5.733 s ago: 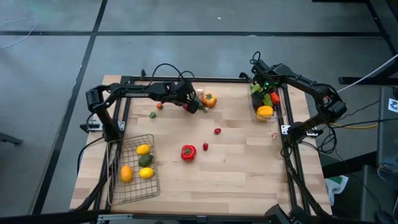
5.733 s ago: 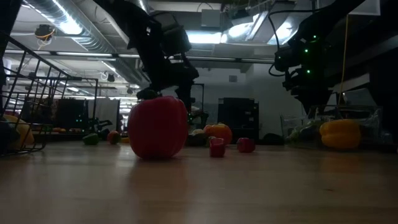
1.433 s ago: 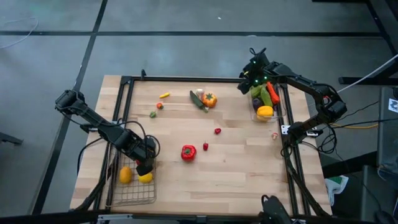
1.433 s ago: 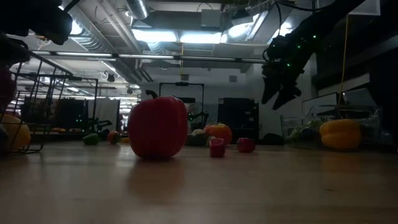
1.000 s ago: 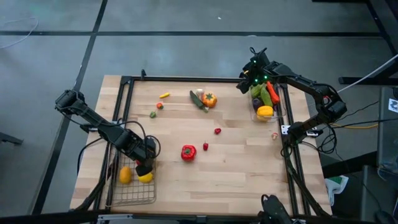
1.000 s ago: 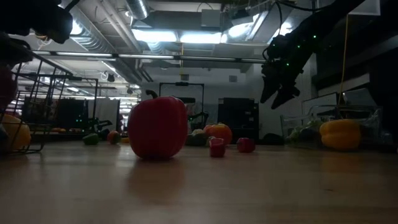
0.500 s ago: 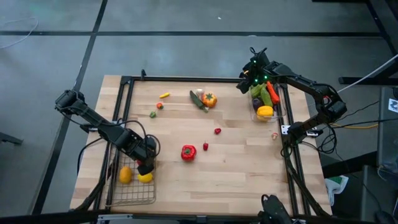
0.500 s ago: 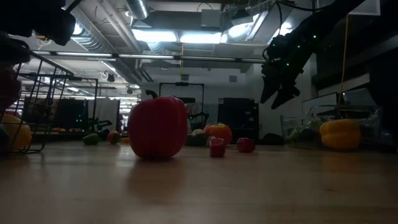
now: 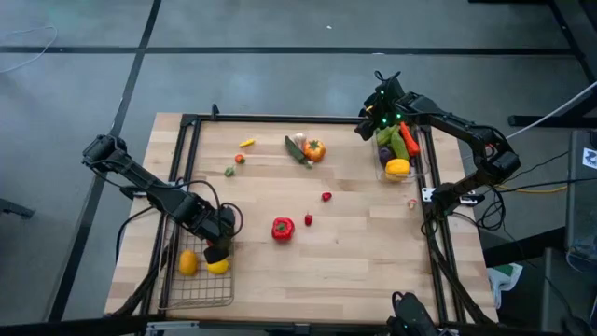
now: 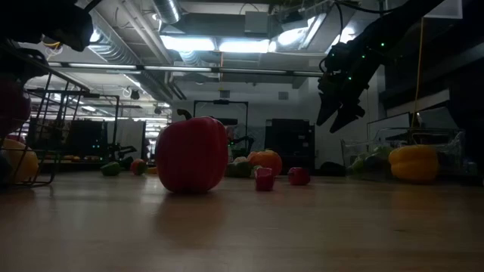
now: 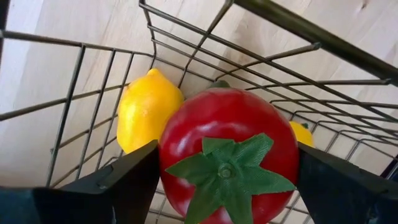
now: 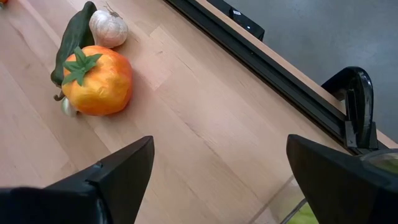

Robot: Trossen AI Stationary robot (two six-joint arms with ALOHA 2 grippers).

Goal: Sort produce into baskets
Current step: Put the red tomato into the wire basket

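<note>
My left gripper [image 9: 216,246] is over the wire-mesh basket [image 9: 177,285] at the table's near left, shut on a red tomato [image 11: 230,155] with a green calyx. Two lemons [image 11: 146,109] lie on the basket's floor under it. My right gripper [image 9: 367,126] is open and empty, hanging above the table beside the far left corner of the clear bin [image 9: 417,168], which holds a yellow pepper [image 9: 397,167] and other produce. An orange tomato [image 12: 98,78], a cucumber [image 12: 69,38] and a garlic [image 12: 108,28] lie ahead of it. My left gripper pinches the red tomato by its two opposite sides [image 11: 171,149] between the two fingers, the calyx facing the wrist. The fingers come from above, pointing down into the basket. The tomato shows lifted above the basket's floor in the low view [image 10: 9,106].
A large red pepper [image 9: 282,228] and two small red pieces [image 9: 308,220] [image 9: 326,196] lie mid-table. Small pieces [image 9: 246,143] [image 9: 239,159] [image 9: 229,172] lie at the far left, and one [image 9: 411,203] near the right rail. Black frame rails edge the table.
</note>
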